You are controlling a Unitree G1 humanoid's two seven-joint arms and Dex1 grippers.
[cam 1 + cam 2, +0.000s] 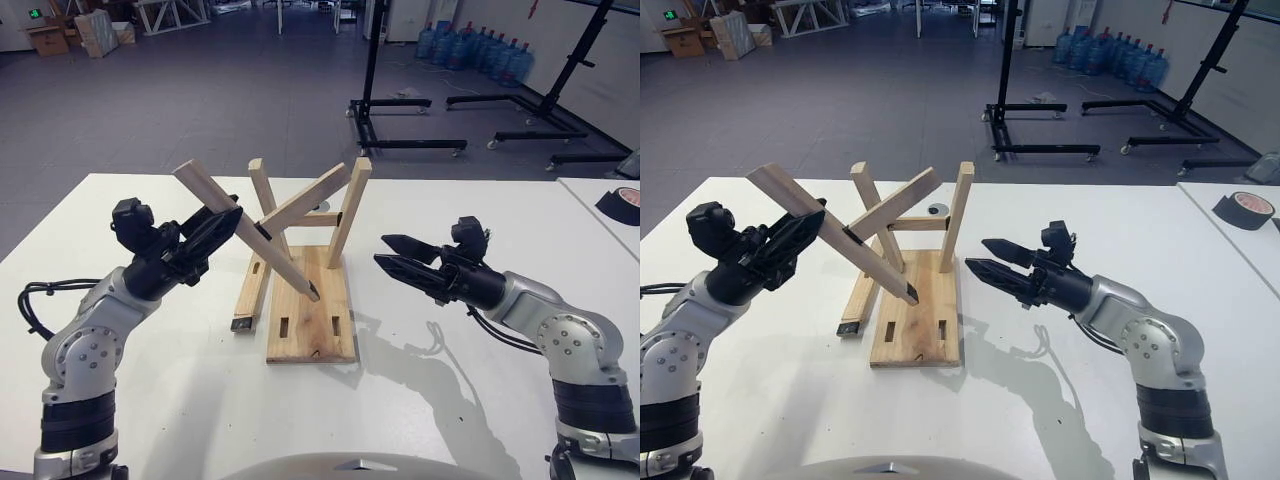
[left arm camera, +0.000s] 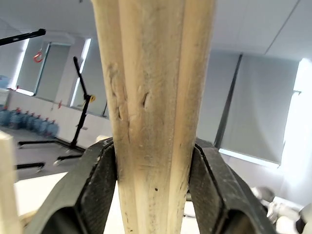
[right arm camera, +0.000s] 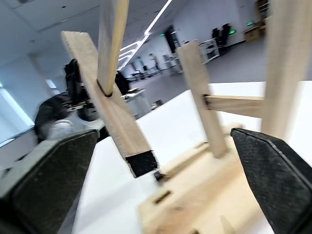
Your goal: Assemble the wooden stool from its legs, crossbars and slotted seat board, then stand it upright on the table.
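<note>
Pale wooden slotted seat board (image 1: 310, 322) lies flat on the white bench (image 1: 440, 400), with a crossbar-joined pair of upright legs (image 1: 349, 212) standing at its far end. Above the board, the left gripper (image 1: 230, 218) has its fingers clamped on a tilted wooden leg (image 1: 290, 270). The right gripper (image 1: 396, 252) hovers near the board, fingers spread wide.

Surface: white table (image 1: 150, 400), spans the lower two thirds of the frame.
Centre: slotted seat board (image 1: 312, 320) lies flat on it, long side running away from the camera.
Left of board: loose leg (image 1: 250, 292) lies flat, touching the board's left edge, black-capped end nearest the camera.
Behind board: small round grey disc (image 1: 937, 210).
Lower left: black cable (image 1: 30, 300) loops in the air from the left arm.
Right edge: second table (image 1: 1215, 225), tape roll (image 1: 1247, 208) on it.
</note>
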